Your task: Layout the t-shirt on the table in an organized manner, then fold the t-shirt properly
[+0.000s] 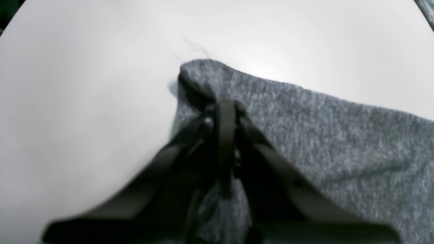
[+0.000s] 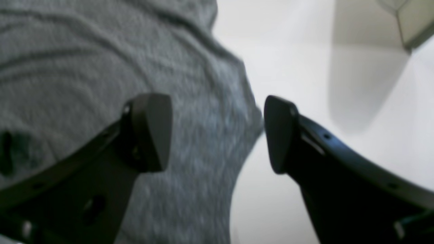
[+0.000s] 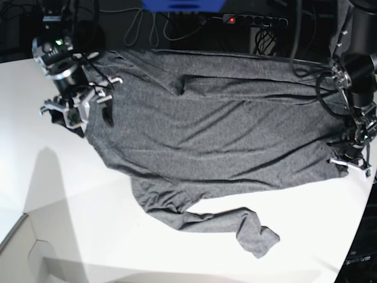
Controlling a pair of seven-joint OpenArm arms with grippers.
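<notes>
The dark grey t-shirt (image 3: 206, 130) lies spread wide across the white table (image 3: 88, 206), with one long sleeve (image 3: 235, 227) trailing toward the front. At the shirt's right edge in the base view, my left gripper (image 3: 347, 158) is shut on a corner fold of the t-shirt (image 1: 322, 135), its fingers pinched together on cloth at the left gripper (image 1: 225, 112). On the opposite edge, my right gripper (image 3: 79, 112) stands open. In its wrist view the right gripper (image 2: 217, 134) straddles the t-shirt (image 2: 84, 67) edge, one finger over cloth and one over bare table (image 2: 298, 67).
A pale box corner (image 3: 23, 253) sits at the table's front left, also seen as the box (image 2: 413, 20) in the right wrist view. A power strip with cables (image 3: 253, 20) runs behind the table. The table's curved edge (image 3: 368, 194) is close to my left gripper.
</notes>
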